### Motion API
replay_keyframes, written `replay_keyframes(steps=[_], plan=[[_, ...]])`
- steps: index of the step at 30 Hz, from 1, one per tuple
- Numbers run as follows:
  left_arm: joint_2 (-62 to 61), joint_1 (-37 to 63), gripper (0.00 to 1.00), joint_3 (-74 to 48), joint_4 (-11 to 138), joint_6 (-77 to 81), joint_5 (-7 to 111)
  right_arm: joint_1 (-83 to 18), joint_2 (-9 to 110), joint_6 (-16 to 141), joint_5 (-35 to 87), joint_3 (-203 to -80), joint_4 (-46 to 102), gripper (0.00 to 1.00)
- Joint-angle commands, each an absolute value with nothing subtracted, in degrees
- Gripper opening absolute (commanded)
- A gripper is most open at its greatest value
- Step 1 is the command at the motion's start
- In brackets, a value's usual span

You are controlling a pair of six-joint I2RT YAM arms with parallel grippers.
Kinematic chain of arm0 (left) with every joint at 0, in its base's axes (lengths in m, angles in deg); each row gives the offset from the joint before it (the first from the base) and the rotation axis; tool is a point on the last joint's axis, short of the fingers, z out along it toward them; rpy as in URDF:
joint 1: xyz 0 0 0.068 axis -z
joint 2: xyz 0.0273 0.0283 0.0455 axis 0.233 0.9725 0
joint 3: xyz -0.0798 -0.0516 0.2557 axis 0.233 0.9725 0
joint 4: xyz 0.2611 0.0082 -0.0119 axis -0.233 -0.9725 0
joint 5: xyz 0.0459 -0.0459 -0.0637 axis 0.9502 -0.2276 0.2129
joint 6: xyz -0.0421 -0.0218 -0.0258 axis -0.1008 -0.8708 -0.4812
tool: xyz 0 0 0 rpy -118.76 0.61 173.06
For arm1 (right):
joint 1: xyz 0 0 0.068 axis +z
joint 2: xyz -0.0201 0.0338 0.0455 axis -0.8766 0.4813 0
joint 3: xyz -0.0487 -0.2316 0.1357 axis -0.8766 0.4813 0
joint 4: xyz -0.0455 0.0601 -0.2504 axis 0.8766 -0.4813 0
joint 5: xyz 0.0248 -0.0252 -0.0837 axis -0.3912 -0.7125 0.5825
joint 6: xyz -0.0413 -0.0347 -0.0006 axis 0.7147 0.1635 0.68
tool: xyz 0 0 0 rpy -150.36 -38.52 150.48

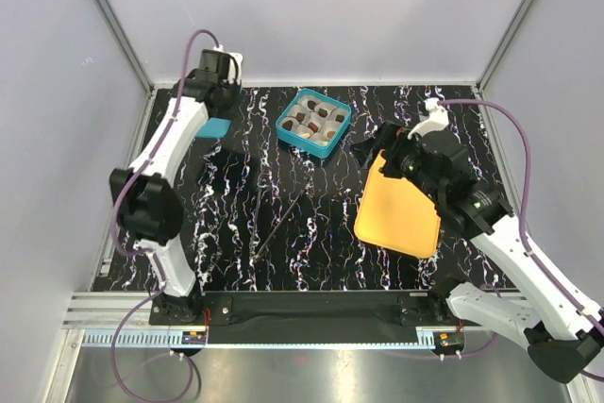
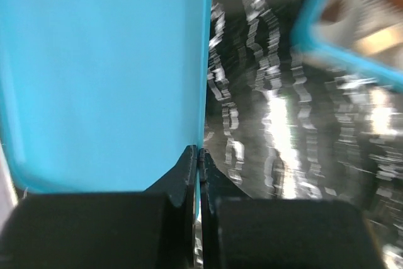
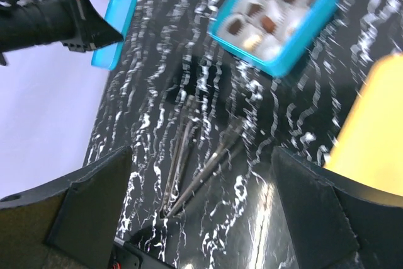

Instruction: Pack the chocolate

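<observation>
Several chocolate pieces (image 1: 312, 125), mostly dark brown, sit in grey paper cups inside an open blue box (image 1: 287, 131) at the back middle of the table. They also show in the right wrist view (image 3: 269, 24). My left gripper (image 1: 209, 112) is shut on the edge of the flat blue lid (image 1: 216, 127) at the back left, held well above the table; the lid (image 2: 101, 74) fills the left wrist view, with its rim between the closed jaws (image 2: 200, 153). My right gripper (image 1: 376, 145) is open and empty, above the yellow tray's (image 1: 398, 209) far edge.
Thin metal tongs (image 1: 277, 224) lie on the black marbled table left of the yellow tray; they show between my right fingers (image 3: 94, 206) in the wrist view (image 3: 189, 155). Walls enclose the back and sides. The blue box's corner (image 2: 315, 36) shows right of the lid.
</observation>
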State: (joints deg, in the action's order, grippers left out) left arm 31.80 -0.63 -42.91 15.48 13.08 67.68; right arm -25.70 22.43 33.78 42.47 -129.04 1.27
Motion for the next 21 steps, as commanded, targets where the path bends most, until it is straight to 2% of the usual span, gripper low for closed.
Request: replay_keyframes(steps=[1,2,7,8,14,17,19,21], plan=[[22.58,-0.47,0.00,-44.83,13.96,9.32,57.46,-25.46,24.34,40.14,37.18,-131.04,12.59,1.00],[21.34,-0.38,0.00,-44.56,13.96,8.79,50.72,-25.46,24.96,45.29,35.87,-131.04,16.35,1.00],[13.08,1.11,0.00,-41.40,14.48,4.13,33.91,-25.46,29.88,65.34,21.72,-129.21,27.79,1.00],[11.85,1.64,0.00,-40.61,15.01,3.60,32.04,-25.46,30.75,71.82,20.83,-128.24,32.86,1.00],[4.02,4.72,0.00,-33.59,17.02,1.14,19.23,-26.42,33.39,87.84,21.53,-122.87,44.13,1.00],[1.38,7.26,0.00,-30.76,16.43,1.22,17.17,-26.78,36.37,90.34,26.25,-124.44,44.95,1.00],[0.50,9.02,0.00,-30.32,15.10,2.37,17.34,-27.92,37.96,91.30,31.37,-126.02,45.21,0.96],[-0.55,9.73,0.00,-29.19,14.83,2.63,16.56,-30.89,38.24,93.93,23.44,-125.85,44.07,0.94]])
